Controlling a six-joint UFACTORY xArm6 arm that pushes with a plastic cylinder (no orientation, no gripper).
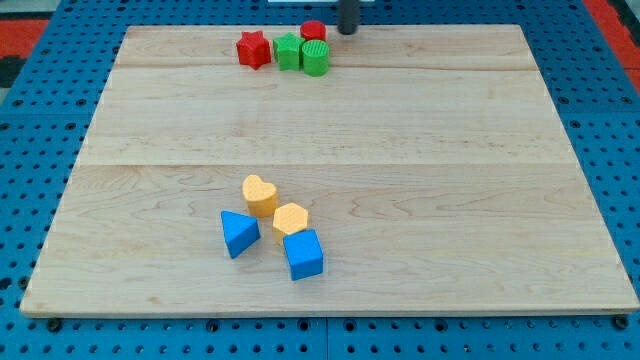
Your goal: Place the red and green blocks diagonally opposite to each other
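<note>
Blue perforated metal surrounds a pale wooden board (330, 130) of joined planks. At the view's top edge sits a tight cluster: a red star-shaped block (254, 49), a green block of blurry, star-like outline (288, 51) touching it on the view's right, a green ribbed cylinder (315, 58) next along, and a red cylinder (313, 31) just behind that one. Well apart, toward the view's bottom, lie a yellow heart-shaped block (260, 194), a yellow hexagonal block (291, 218), a blue triangular block (238, 233) and a blue cube (303, 253).

The risk lies in the crowding: since reds and greens touch, a shove on one would likely drag its neighbours, and a push toward the view's top could send a block off the board's edge.

Only the rod's lower stretch shows, upright, dropping from the top of the view. The rod's tip (347, 33) stands just to the view's right of the red cylinder, apparently not touching; it grasps nothing, having no means to.
</note>
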